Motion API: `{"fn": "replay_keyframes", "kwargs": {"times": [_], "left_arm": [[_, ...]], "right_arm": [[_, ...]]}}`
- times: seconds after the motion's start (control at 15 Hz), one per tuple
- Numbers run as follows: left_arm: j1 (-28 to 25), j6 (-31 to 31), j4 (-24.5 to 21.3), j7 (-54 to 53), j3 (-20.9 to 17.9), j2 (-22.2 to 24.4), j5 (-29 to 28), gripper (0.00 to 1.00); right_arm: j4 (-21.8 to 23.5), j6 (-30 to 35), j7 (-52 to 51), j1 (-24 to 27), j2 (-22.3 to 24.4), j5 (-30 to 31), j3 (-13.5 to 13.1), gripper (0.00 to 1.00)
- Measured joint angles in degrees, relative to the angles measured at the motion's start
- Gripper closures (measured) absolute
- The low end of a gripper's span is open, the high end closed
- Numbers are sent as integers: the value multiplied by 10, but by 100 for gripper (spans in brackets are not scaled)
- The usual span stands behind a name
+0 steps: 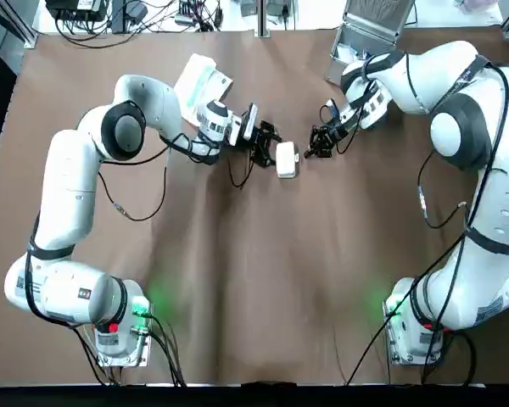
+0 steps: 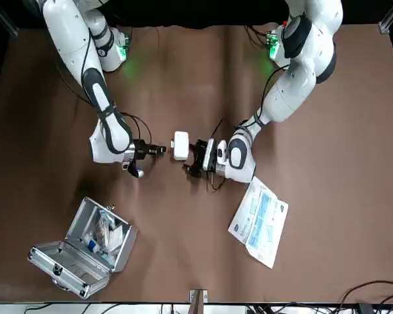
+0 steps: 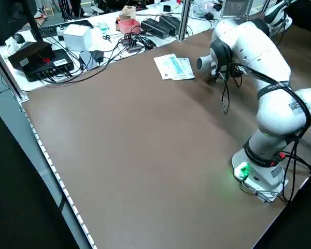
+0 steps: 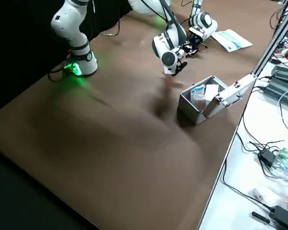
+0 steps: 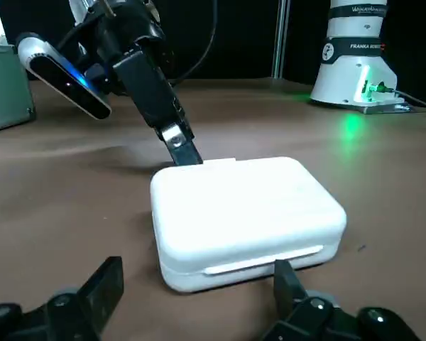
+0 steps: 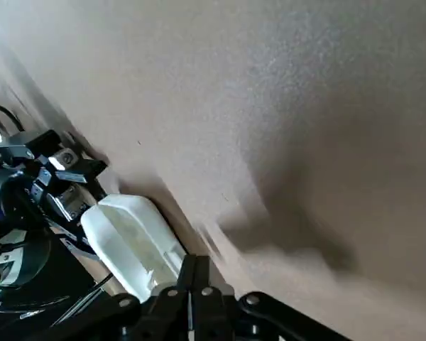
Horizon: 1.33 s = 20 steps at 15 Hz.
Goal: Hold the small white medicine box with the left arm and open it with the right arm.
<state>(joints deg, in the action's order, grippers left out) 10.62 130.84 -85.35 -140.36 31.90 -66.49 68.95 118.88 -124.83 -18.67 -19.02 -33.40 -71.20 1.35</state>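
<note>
One medicine box (image 1: 287,159): white, closed, flat on the brown table (image 1: 254,280), upper centre of the top view.
Left gripper (image 1: 269,150): jaws wide apart, just beside the box, holding nothing.
Right gripper (image 1: 312,151): jaws pressed together, tip at the box's opposite edge.

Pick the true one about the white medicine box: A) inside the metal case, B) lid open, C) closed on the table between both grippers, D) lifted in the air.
C: the medicine box lies shut on the table, left gripper and right gripper flanking it.
</note>
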Motion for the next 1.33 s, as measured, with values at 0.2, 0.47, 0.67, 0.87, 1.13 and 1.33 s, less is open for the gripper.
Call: {"fn": "replay_keyframes", "kwargs": {"times": [0.2, 0.47, 0.67, 0.87, 1.13, 1.33], "left_arm": [[-1, -1, 0, -1, 0, 0, 0, 16], [-1, -1, 1, -2, -1, 0, 0, 22], [-1, -1, 1, -2, -1, 0, 0, 22], [-1, -1, 1, -2, -1, 0, 1, 23], [-1, -1, 1, -4, -1, 0, 1, 30], [-2, -1, 2, -8, -2, 0, 1, 43]], "right_arm": [[-4, 0, 0, -4, -1, -8, 1, 99], [-6, -7, 1, -14, -1, -17, 2, 99], [-6, -8, 2, -19, -1, -19, 2, 99], [-6, -8, 2, -21, -1, -28, 2, 99], [-6, -8, 2, -23, -1, -30, 2, 99], [-6, -8, 2, -23, -1, -30, 2, 99]]}}
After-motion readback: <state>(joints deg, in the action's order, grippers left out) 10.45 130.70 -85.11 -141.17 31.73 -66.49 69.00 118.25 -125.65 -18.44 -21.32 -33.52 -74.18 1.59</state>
